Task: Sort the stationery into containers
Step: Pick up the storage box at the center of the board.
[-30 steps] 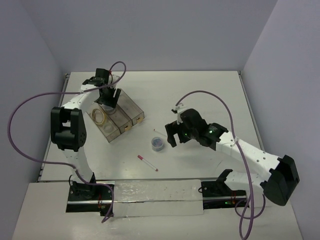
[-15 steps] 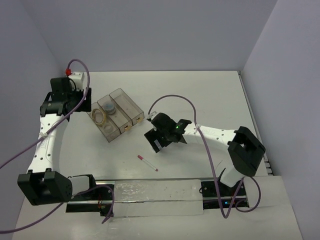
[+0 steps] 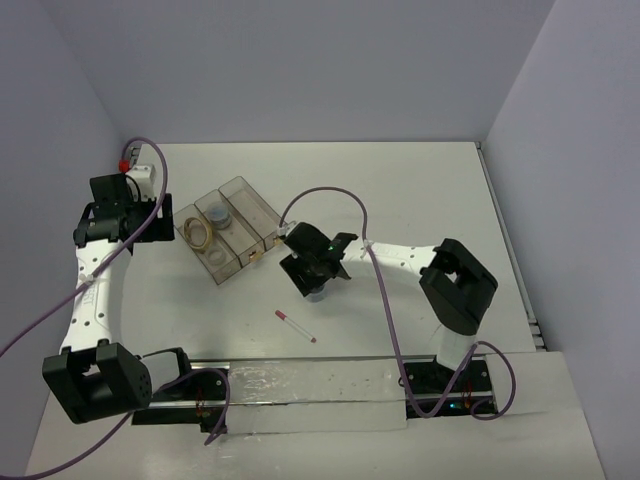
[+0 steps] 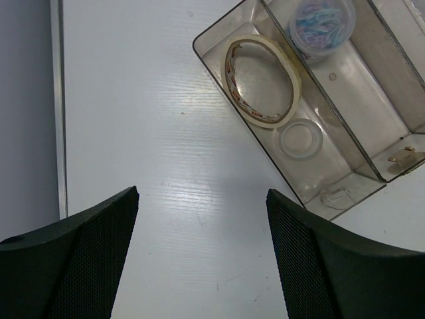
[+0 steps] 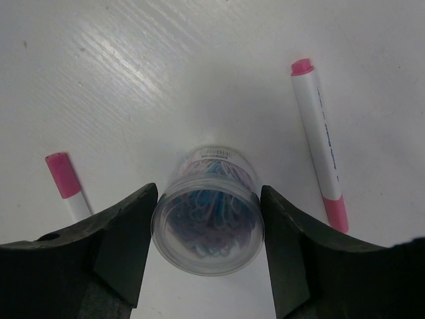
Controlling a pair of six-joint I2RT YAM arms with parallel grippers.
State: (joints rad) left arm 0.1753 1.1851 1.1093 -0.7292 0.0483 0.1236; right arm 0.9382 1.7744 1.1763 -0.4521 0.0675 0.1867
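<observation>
Bins part-filled.
Joined clear brownish bins (image 3: 260, 212): one holds a tan tape ring (image 4: 260, 81) and whitish ring (image 4: 301, 138), the next a round clear tub (image 4: 321, 20). On the table (image 5: 133, 66) the right jaws clamp a second tub (image 5: 209, 206); the left jaws gape.

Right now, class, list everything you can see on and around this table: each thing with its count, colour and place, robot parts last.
bins: three, clear brownish, joined side by side, left-centre of the table
tape rings: two, tan and whitish, in the end bin
clear tubs: two, bluish contents; one in the middle bin, one on the table
pens: two, white with pink-red caps, either side of the loose tub
table: one, white
cables: two, purple, looping off the arms
left hand: open, over bare table
right hand: closed on the loose tub
</observation>
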